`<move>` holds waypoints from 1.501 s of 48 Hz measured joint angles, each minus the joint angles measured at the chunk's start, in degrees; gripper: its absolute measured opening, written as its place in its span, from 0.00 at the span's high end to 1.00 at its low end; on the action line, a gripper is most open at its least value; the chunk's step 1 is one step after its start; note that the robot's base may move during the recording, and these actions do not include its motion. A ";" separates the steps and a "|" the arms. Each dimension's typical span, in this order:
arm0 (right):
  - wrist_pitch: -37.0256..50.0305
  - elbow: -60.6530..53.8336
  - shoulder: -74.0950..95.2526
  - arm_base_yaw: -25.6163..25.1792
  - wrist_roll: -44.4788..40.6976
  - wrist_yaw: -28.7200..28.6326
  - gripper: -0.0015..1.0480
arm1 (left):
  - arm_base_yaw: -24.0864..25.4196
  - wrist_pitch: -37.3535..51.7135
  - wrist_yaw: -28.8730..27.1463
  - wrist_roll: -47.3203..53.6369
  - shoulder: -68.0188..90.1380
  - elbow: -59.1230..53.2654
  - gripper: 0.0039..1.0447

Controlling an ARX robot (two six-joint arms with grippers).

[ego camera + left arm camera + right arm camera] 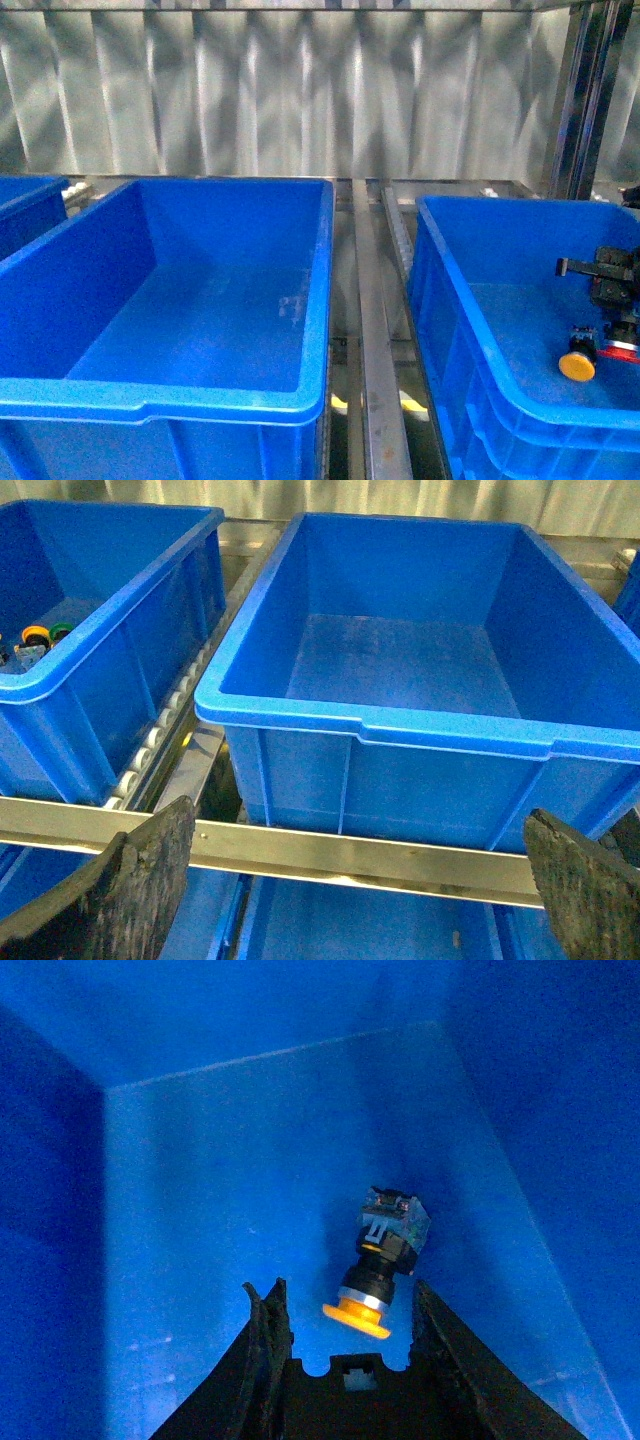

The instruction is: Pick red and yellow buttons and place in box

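Presently, the right gripper (345, 1305) is lowered inside the right-hand blue bin (470, 330), its jaws closed around the red-capped button, with a yellow-capped push button (378, 1270) lying on the bin floor beyond the fingertips; no finger is seen touching it, so the yellow button is not grasped. In the front view the same yellow button (579, 364) rests on the floor near the bin's right side, beside a red-capped part (618, 349) just under the gripper hardware. The box (300, 400), the large blue bin at centre, sits on the roller rack with nothing visible inside it. The left gripper (355, 880) hangs outside that box, in front of its near wall, fingers wide apart and holding nothing. A third blue bin (60, 685) on the left contains small yellow- and green-capped items (40, 640).
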 joint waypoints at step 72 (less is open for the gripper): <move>16.52 -30.18 -28.24 1.40 8.63 0.00 0.06 | 0.00 0.00 0.02 0.00 0.00 0.00 0.07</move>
